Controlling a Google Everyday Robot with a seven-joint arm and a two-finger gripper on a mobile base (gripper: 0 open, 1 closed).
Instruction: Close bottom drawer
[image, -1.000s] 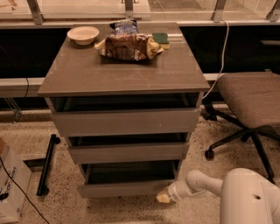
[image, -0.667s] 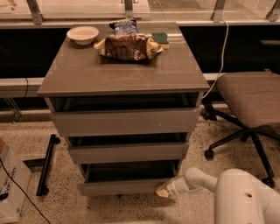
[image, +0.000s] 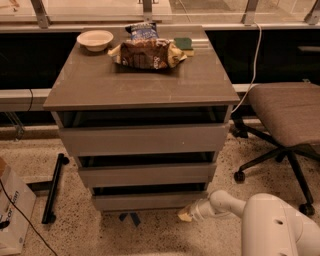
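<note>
Your bottom drawer (image: 149, 200) is the lowest and narrowest of the three grey-brown fronts in the cabinet (image: 226, 122), sitting just above the speckled floor. Its flat front faces you and its long axis runs left to right, level with the floor. A thin dark gap shows along its upper edge, under the middle drawer front (image: 147, 174), which in turn sits below the widest front (image: 144, 140). The pincer (image: 185, 215) is low at the drawer's right end, just beside the lower right corner of the front, with the white arm (image: 227, 202) reaching in from the right. You cannot tell whether it touches the front, but the pincer is together. On the cabinet's top surface (image: 140, 87), towards the back, you have a pale bowl (image: 95, 39) at the left, a brown bag (image: 147, 53) in the middle and a green sponge (image: 183, 44) just right of it. An office chair (image: 286, 114) stands to the cabinet's right.
</note>
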